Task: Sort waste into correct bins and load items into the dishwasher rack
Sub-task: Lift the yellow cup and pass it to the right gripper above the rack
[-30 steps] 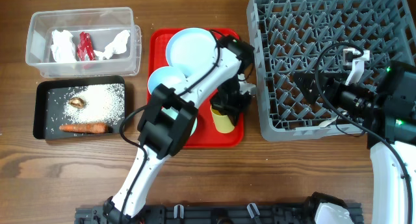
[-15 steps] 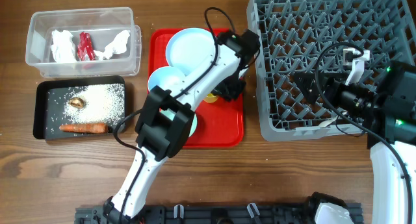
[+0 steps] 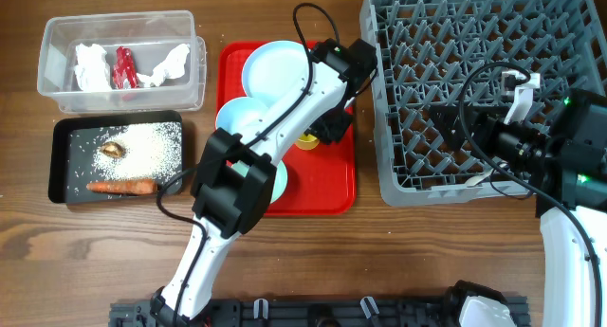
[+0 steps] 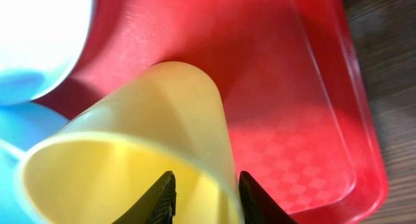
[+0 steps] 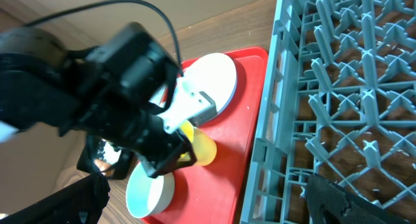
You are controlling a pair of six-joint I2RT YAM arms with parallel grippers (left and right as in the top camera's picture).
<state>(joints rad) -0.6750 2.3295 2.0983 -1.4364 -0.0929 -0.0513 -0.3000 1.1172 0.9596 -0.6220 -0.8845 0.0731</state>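
Large square grey plastic grid rack [image 3: 484, 81] at right, flat red tray [image 3: 332, 190] just beside, carrying pale blue round plate [image 3: 275, 66] and pale mint bowl [image 3: 242, 118]. Small yellow cup [image 4: 149, 100] tilted over tray, wall between left gripper's closing fingers, mostly hidden overhead under the arm. Right gripper [image 5: 205, 185] spread wide above rack edge.

The wooden table [image 3: 95, 251] carries four things, each set apart from the next: a clear plastic tub [image 3: 119, 22] at the far left, a black tray [image 3: 57, 166] just in front of it, a red tray [image 3: 327, 190] in the middle, and a grey dishwasher rack [image 3: 427, 43] on the right.
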